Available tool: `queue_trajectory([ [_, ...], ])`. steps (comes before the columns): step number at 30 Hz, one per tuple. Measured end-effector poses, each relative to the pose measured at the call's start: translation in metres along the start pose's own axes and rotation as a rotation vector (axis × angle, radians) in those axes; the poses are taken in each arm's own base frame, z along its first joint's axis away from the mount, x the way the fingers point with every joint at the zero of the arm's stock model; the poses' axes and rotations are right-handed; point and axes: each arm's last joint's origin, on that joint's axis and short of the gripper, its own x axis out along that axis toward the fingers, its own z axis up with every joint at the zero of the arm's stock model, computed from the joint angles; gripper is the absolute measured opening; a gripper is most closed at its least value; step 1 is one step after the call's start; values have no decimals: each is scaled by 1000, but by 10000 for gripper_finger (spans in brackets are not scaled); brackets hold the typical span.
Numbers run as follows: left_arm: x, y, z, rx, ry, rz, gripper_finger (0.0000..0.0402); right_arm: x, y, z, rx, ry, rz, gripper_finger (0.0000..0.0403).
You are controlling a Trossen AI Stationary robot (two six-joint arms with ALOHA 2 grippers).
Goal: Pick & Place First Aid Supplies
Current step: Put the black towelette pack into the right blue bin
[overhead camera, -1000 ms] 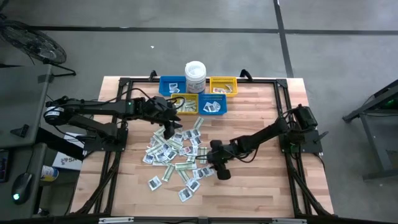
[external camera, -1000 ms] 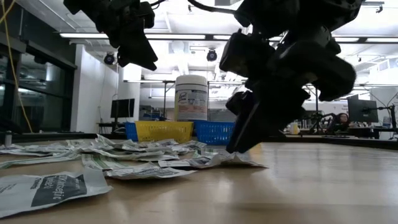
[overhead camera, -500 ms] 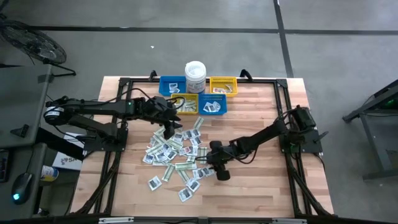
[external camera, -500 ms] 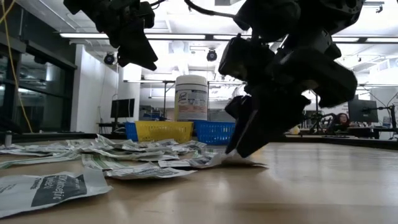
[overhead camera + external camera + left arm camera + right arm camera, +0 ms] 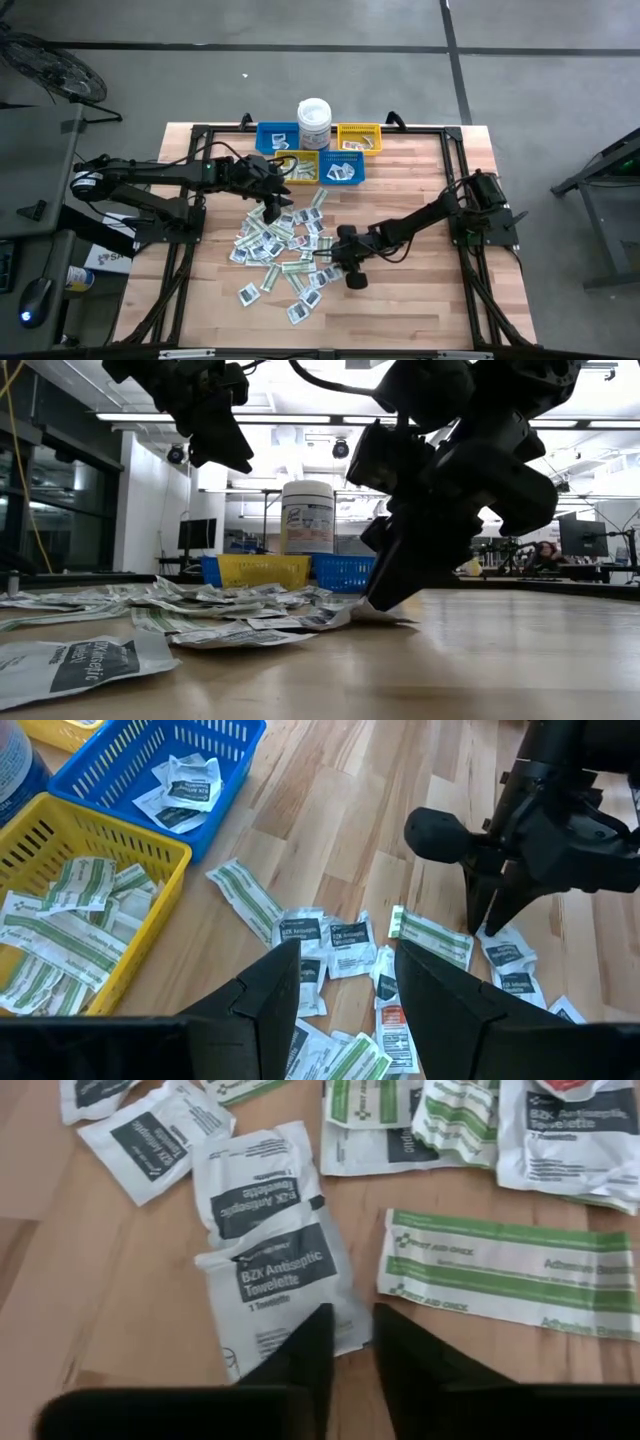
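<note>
The first aid supplies lie scattered mid-table: white square packets and green-and-white strips. My right gripper is down at the pile's right side, shut on a white towelette packet, with a green strip lying beside it. My left gripper hangs above the pile's far left part. It is open, with nothing between its fingers. My right gripper also shows in the left wrist view, fingertips on the table. My right gripper pinches the white towelette packet's edge between its two fingertips. The fingers slant down from the table's right side. Most of the packet lies flat on the table; in the low view its edge by the fingers is raised a little.
At the far edge stand two blue bins and two yellow bins, some holding packets. A white lidded tub is between the back two. Bare wood lies to the near right.
My right gripper's fingers have drawn together at the pile's right side. The white packet's edge there has come up off the table. My left gripper has kept still.
</note>
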Motion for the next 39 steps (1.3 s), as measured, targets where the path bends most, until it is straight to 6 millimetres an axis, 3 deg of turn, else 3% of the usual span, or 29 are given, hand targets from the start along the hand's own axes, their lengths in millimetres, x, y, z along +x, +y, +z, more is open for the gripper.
queue_trajectory([
  [4,0,0,0,0,1,0,165,0,-1,0,3,1,-4,9],
  [16,0,0,0,0,-1,0,165,-11,1,4,185,-1,47,1],
  [27,0,0,0,0,-3,-1,165,-60,7,35,230,-207,-20,0],
  [39,0,0,0,0,-5,-4,165,-105,-30,44,451,-325,-372,0],
])
